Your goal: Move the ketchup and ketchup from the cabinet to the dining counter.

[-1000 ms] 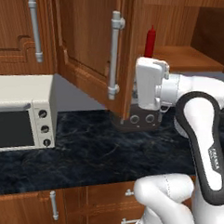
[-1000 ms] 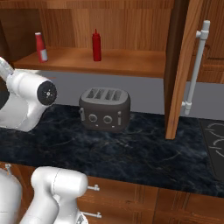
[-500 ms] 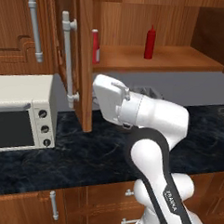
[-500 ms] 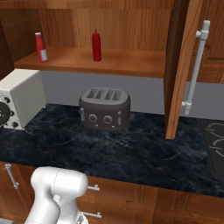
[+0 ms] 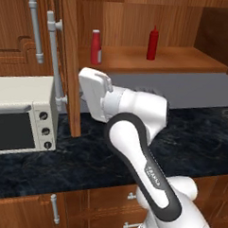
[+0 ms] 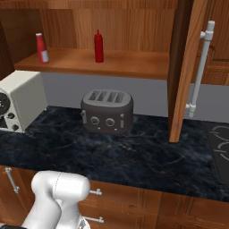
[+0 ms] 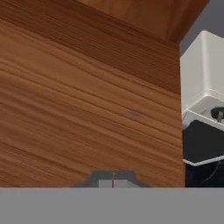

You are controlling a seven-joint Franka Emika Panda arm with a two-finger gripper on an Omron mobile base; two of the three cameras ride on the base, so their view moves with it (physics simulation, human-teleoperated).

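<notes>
Black veined marble forms the counter [image 5: 85, 161] closest to the base, running above reddish-brown drawers and doors [image 6: 134, 201]. On it, at the left of the left base view, sits a white toaster oven [image 5: 21, 113] with three dark knobs down its right side; the right base view shows a dark grey four-slot toaster [image 6: 107, 111] standing beside it, well apart from the oven.

Over the counter the white arm bends up and left, its hand turned toward the open cabinet door [image 5: 71, 61]. In the hand view the gripper [image 7: 113, 179] has its two fingertips pressed together with no gap, nothing between them, and they sit right up against the wood grain of that door; the white corner of the toaster oven shows at the right of that view.

Farther back, the wall cabinet [image 6: 112, 62] stands open, both doors swung out with long silver bar handles [image 6: 201, 67]. Its wooden shelf holds the two ketchup bottles, both upright and apart from each other. The pale-capped ketchup bottle [image 5: 95, 47] stands near the shelf's left end, close behind the open door's edge. The all-red ketchup bottle [image 5: 152, 43] stands nearer the middle of the shelf, a little deeper in toward the back panel.
</notes>
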